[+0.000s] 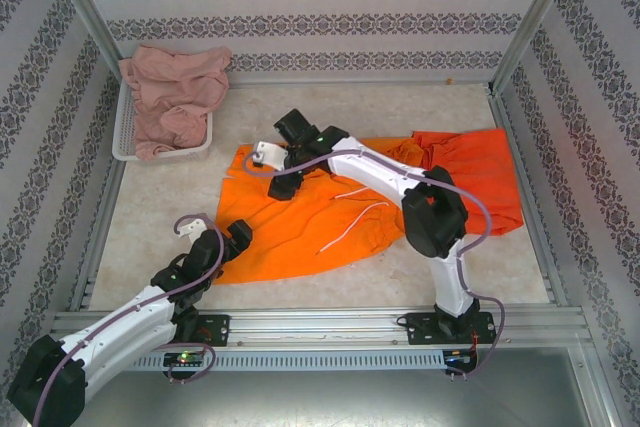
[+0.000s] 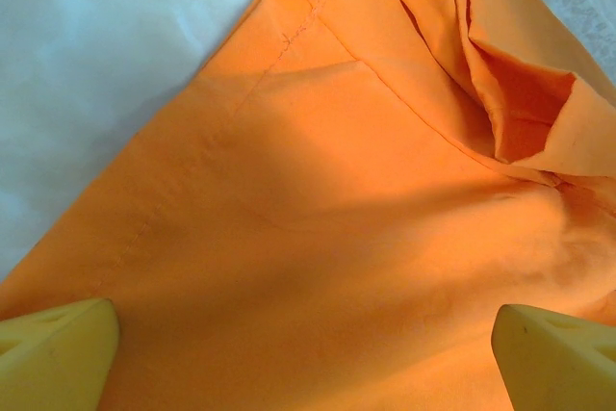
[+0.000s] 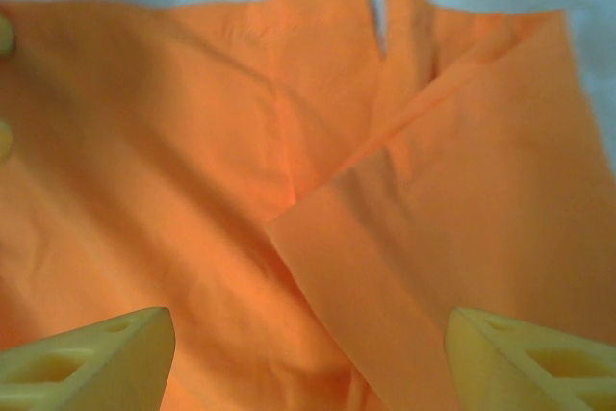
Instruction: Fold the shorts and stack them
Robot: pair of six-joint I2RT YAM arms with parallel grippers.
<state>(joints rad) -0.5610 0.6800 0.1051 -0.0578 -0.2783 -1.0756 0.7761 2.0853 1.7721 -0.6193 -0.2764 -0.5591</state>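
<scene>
Bright orange shorts [image 1: 300,237] centre frame. Left gripper [image 2: 308,363] and right gripper [image 3: 313,363] wide open, empty. Suggest pinching both hem corners squarely before folding.

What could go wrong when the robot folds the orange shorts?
The right hand hangs open over a flap already doubled over on the bright orange shorts; it might pinch both layers and make a crooked fold. The red-orange shorts seem to overlap them under the right arm, so a pull could drag those along. The loose white drawstring might snag a finger.
</scene>
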